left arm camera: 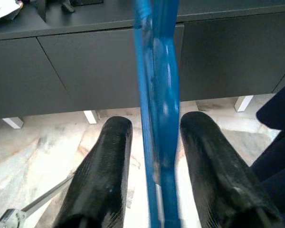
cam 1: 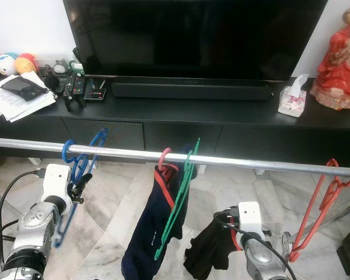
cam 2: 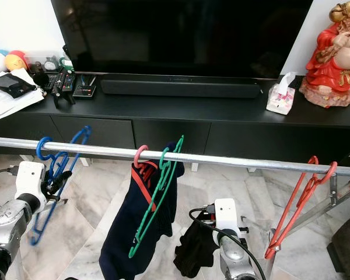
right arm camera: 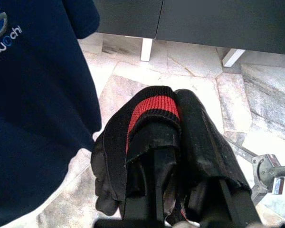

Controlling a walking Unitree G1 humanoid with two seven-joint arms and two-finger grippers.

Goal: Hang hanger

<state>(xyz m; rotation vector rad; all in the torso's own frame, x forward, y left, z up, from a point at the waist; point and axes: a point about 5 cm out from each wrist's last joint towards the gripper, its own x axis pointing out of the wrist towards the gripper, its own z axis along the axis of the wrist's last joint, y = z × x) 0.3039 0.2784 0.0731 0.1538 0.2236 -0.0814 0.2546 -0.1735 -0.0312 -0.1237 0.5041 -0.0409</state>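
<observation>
Blue hanger (cam 1: 76, 169) is hooked on rail (cam 1: 233, 158), between parted left tool (left arm camera: 154, 171) fingers. Right tool (right arm camera: 173, 156) is clamped on black cloth (right arm camera: 133, 142). Risk: hanger snagged and unhooked if withdrawal is skewed.

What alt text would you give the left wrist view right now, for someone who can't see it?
A blue hanger runs upright between the two black fingers of the left claw, which stand apart on either side of it. Behind it are the dark cabinet fronts of a TV unit over a marble floor, with navy cloth at one edge.
</observation>
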